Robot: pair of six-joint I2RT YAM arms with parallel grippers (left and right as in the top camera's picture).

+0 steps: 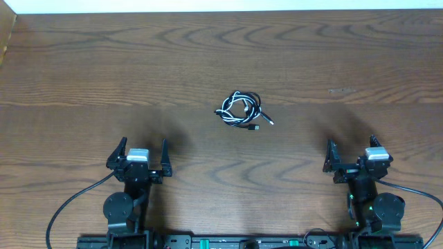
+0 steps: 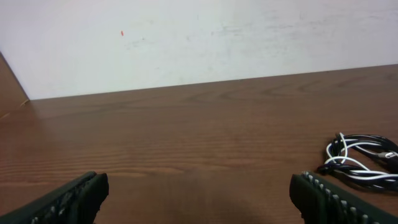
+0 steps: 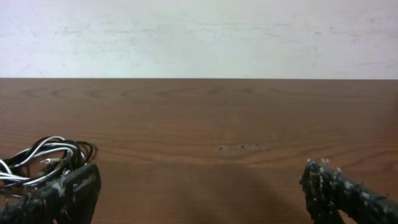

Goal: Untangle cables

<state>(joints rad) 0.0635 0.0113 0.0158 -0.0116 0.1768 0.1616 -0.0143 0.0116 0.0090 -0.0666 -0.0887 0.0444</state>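
a: where are the cables to be found?
b: near the middle of the table, bunched into one small knot. a black cord and a white cord are looped through each other, and two loose plug ends are seen trailing off the side nearer the right arm.
a: how is the knot expected to handle?
b: it is judged light, limp and thin. little resistance would be given, and the whole bunch would likely be dragged along if a single strand were pulled. the smooth jackets may slip between pads, and the small plugs should not be crushed.
a: where should hold be taken?
b: probably one cord by each arm, at an outer loop or just behind a trailing end, so the strands can be drawn apart.
a: and the claws?
b: the left gripper and the right gripper are both spread wide, with nothing between the fingers. they are set near the front edge, one to each side, well apart from the knot.
a: is anything in the way?
b: nothing is seen between either claw and the knot, only wood grain. a pale wall is seen beyond the far edge, and the thick arm leads lie back by the bases.
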